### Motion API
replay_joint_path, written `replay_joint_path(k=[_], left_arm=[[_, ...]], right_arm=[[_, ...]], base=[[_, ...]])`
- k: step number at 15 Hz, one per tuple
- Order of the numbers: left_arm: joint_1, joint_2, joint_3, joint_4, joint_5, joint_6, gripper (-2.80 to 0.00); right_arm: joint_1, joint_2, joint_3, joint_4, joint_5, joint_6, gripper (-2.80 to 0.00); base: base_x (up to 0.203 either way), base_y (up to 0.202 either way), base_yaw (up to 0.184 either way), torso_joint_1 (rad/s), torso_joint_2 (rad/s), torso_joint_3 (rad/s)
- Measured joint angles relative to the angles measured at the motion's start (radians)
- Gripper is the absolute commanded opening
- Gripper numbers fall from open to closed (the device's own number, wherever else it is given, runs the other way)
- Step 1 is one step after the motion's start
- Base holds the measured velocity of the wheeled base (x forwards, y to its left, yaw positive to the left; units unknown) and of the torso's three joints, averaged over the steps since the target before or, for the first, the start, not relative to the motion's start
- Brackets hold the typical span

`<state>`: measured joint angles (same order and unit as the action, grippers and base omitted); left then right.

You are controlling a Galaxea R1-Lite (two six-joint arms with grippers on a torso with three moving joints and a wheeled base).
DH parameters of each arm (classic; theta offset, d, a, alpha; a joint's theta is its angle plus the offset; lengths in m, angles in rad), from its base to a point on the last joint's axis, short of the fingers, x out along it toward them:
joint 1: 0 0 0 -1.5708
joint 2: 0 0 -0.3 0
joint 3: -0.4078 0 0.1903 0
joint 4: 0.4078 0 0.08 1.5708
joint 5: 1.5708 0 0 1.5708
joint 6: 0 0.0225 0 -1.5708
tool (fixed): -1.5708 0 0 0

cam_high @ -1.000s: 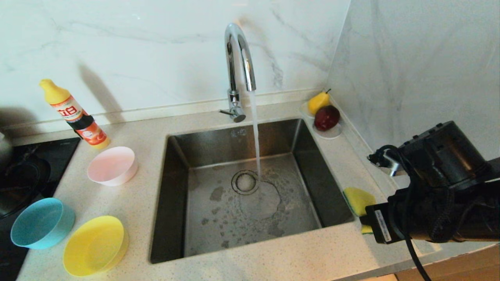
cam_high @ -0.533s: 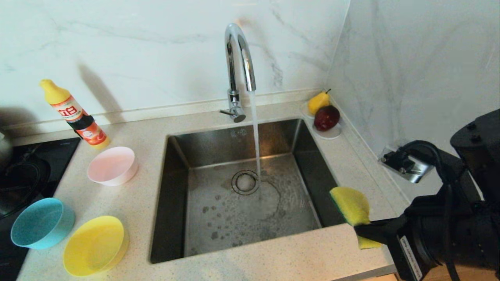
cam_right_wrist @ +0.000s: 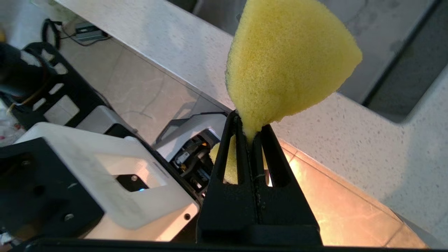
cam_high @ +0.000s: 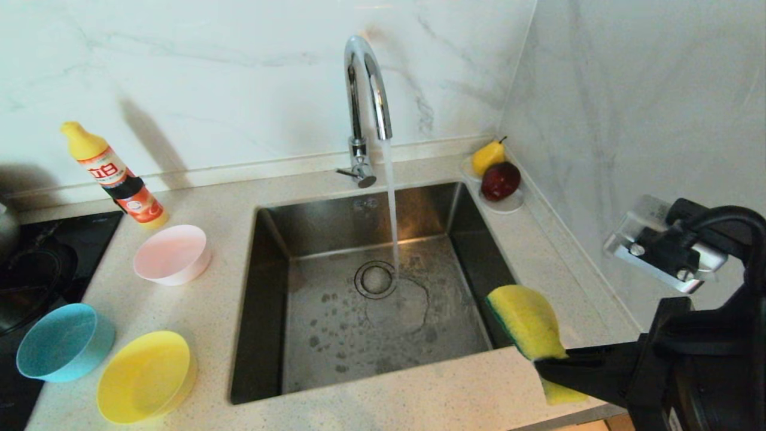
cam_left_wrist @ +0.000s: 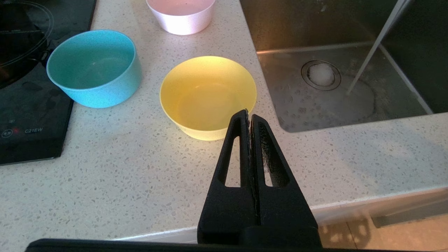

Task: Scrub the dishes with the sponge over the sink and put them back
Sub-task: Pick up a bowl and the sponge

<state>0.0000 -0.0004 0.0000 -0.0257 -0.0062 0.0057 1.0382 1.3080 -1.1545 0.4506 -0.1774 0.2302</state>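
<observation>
My right gripper is shut on the yellow sponge with its green layer, held in the air above the front right corner of the sink. In the right wrist view the sponge bulges out past the pinched fingertips. Three bowls stand on the counter left of the sink: pink, light blue and yellow. My left gripper hangs shut and empty just in front of the yellow bowl, near the counter's front edge; the blue bowl and pink bowl lie beyond.
Water runs from the curved chrome tap onto the drain. A detergent bottle stands at the back left, beside a black hob. A saucer with a pear and a red fruit sits in the back right corner by the wall.
My right arm has moved up and to the left, and the sponge has risen off the counter and shifted left toward the sink's corner. The left arm and the bowls have not moved.
</observation>
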Motion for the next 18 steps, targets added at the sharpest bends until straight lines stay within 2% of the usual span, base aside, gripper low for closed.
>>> replay_joint_path(k=[7,13,16,18], left_arm=[[0.0,0.0,0.0,0.0,0.003,0.012,-2.8],[0.0,0.002,-0.01,0.015,0.024,0.012,-2.8],[0.001,0.063,-0.195,0.132,0.139,0.009,-2.8],[0.0,0.147,-0.339,0.206,0.179,0.017,-2.8]], right_arm=[[0.044,0.009,-0.042,0.0,0.001,0.0,-2.8],[0.051,0.025,-0.058,0.002,0.001,0.003,-2.8],[0.049,0.022,-0.069,0.058,0.0,0.001,-2.8],[0.049,0.022,-0.088,0.063,0.0,0.001,-2.8]], base=[[0.0,0.0,0.0,0.0,0.0,0.0],[0.0,0.0,0.0,0.0,0.0,0.0],[0.0,0.0,0.0,0.0,0.0,0.0],[0.0,0.0,0.0,0.0,0.0,0.0]])
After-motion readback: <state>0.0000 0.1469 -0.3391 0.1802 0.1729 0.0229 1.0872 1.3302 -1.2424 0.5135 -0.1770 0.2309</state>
